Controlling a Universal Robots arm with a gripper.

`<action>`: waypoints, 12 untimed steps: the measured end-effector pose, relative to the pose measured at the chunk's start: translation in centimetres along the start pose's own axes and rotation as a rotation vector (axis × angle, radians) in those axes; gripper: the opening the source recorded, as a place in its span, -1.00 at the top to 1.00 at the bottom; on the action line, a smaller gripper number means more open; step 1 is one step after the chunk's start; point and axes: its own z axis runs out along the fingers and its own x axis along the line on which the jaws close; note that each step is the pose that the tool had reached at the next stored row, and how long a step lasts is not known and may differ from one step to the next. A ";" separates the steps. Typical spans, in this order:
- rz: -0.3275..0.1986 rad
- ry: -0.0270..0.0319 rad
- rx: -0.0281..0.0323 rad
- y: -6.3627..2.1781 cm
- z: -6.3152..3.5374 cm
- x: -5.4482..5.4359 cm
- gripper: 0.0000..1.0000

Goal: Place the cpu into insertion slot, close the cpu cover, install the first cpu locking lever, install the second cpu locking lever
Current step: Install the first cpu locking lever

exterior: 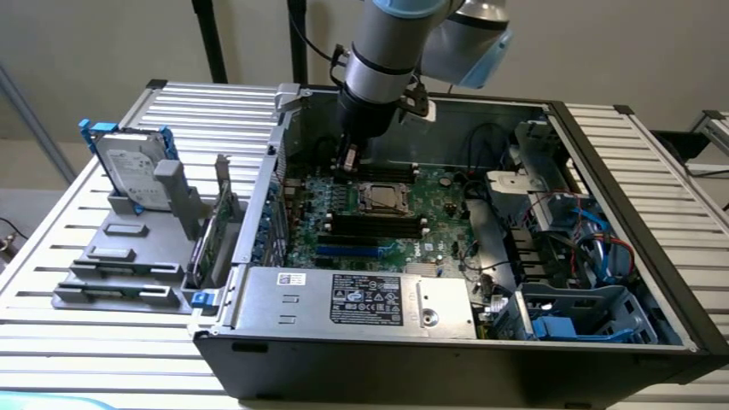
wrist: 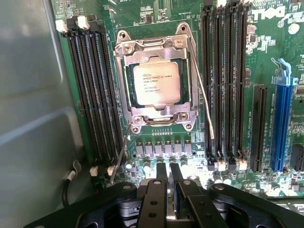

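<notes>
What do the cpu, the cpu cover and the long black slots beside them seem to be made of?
The cpu: probably a metal lid, matte silvery-tan, with printed text on it. The cpu cover: likely stamped steel, bright and silvery, with glints along its edges. The memory slots: apparently black moulded plastic, dull, with no shine.

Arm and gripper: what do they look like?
The arm is a silver-grey tube with a pale blue joint cap, a black wrist section and a black cable alongside. The gripper is black, with two narrow flat fingers on linkage bars with round holes.
</notes>
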 end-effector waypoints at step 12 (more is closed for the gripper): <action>0.084 0.0757 -0.0002 -0.60 -0.09 -0.1 0.65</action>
